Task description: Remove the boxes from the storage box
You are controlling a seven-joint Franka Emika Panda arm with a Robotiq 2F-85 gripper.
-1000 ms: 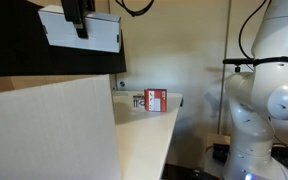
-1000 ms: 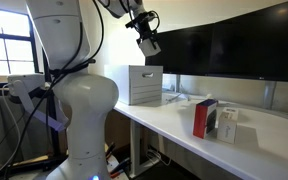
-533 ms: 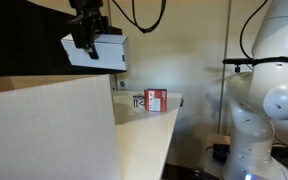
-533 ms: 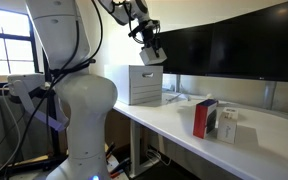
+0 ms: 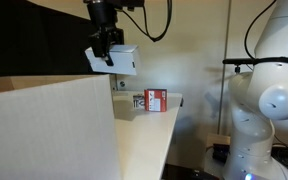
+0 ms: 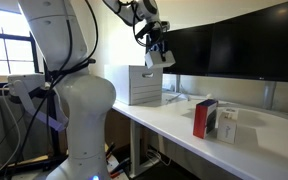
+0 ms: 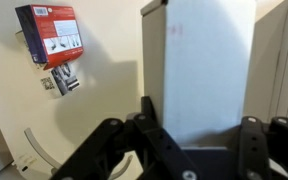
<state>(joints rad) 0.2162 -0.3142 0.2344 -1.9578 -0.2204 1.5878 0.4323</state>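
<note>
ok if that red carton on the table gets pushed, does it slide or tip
The red carton stands upright on a narrow base, so a high push would probably tip it. It looks like light cardboard, so a low push may slide it across the smooth table.

In the wrist view, the plain carton filling the centre is whitish and unprinted, with a greyer shaded face on its left. The gripper along the bottom edge is black. At upper left, the red carton carries a white label with dark print. Just below it, the white carton shows black print. The worktop is pale cream. In an exterior view, the storage box at lower left is plain off-white with no pattern. At the right edge the robot arm is glossy white. In an exterior view, the monitors across the upper right are black.
</note>
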